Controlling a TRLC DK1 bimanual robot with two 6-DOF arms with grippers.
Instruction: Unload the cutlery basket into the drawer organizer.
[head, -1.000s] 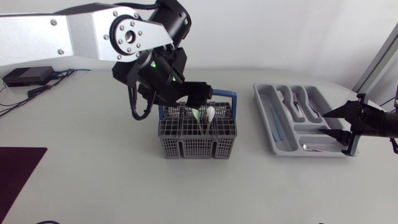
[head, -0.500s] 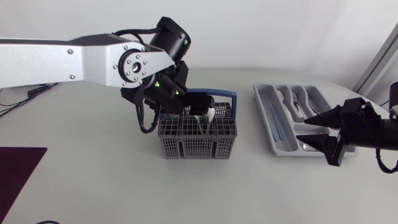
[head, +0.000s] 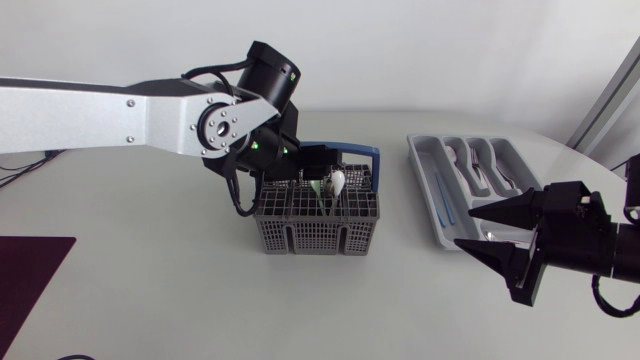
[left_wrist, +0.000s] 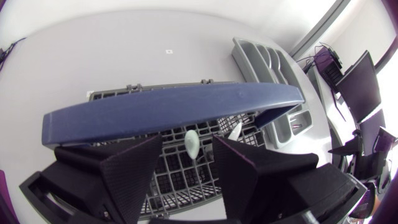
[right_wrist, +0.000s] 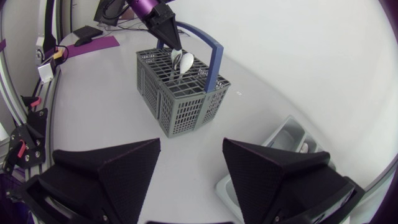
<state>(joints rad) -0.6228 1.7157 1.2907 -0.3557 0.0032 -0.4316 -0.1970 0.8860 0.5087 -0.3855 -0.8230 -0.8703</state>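
Left gripper (left_wrist: 188, 142) of mine spread wide, grasping nothing, beside the basket (head: 318, 225) handle (left_wrist: 168, 109), spoons (head: 338, 183) standing upright inside, bowls up, organizer (head: 425, 190) holding cutlery lying lengthwise, my right gripper (head: 464, 229) likewise spread, near it.

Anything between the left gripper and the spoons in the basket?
No: the blue handle stands beside the open left gripper, behind the spoons; one spoon head shows clear of it, between the fingers.
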